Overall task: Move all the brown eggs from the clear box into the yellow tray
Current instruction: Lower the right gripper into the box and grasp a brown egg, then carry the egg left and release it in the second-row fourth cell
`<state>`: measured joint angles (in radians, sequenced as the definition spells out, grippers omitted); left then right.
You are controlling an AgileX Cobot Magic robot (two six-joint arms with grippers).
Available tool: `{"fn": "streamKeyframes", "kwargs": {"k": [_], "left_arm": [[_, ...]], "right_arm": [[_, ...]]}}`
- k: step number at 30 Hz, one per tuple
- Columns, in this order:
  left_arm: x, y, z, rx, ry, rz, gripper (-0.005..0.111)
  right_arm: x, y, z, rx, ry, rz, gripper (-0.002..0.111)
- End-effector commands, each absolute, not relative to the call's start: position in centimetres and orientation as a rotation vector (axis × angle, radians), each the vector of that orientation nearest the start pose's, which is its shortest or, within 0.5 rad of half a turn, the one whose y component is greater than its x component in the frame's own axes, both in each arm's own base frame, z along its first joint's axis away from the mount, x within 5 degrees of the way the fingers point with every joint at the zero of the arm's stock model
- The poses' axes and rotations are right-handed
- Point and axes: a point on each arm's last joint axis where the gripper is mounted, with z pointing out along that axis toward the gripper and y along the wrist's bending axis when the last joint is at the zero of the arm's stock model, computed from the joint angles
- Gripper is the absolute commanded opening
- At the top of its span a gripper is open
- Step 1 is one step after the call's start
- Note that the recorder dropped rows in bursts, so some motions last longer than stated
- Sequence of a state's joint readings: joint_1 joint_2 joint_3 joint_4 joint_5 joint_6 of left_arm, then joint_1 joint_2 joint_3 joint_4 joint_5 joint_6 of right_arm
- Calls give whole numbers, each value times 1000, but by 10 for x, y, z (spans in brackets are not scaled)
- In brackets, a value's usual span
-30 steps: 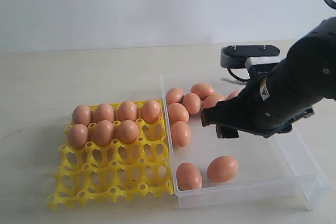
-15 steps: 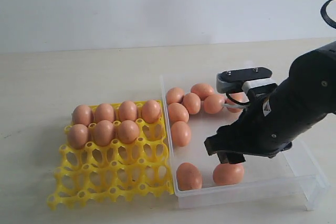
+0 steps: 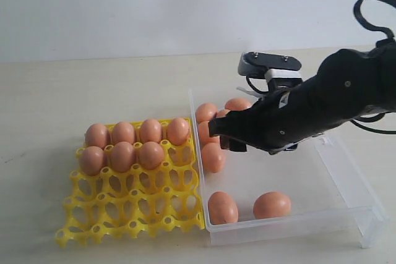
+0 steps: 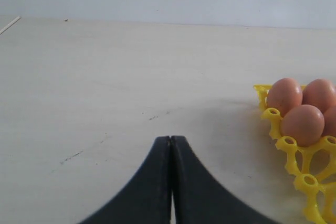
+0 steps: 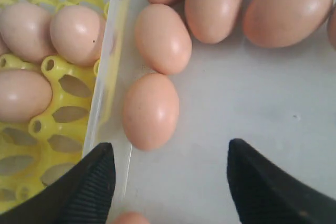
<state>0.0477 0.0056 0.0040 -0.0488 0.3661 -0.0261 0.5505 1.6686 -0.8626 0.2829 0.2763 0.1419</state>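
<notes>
Two jaws apart (nothing between), right gripper (image 5: 169, 148) leans over clear box (image 3: 297, 224).

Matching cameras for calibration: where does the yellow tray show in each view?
Exterior: yellow tray, left of the clear box.
Left wrist: one corner, beyond the shut left end effector.
Right wrist: beyond the box wall, beside the open right end effector.
Shared landmark: brown eggs in its cups.
</notes>
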Motion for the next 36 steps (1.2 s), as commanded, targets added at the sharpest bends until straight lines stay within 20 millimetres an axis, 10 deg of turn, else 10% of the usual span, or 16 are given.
{"fn": "streamKeyframes", "kwargs": {"k": [1, 31, 36], "left_arm": [[53, 1, 181, -100, 1837, -45, 0], [53, 1, 181, -100, 1837, -45, 0], [53, 1, 181, -100, 1837, -45, 0]], "right_arm": [[286, 182, 164, -207, 2616, 446, 59], [309, 206, 120, -274, 2677, 410, 59], [313, 207, 118, -268, 2632, 409, 42]]}}
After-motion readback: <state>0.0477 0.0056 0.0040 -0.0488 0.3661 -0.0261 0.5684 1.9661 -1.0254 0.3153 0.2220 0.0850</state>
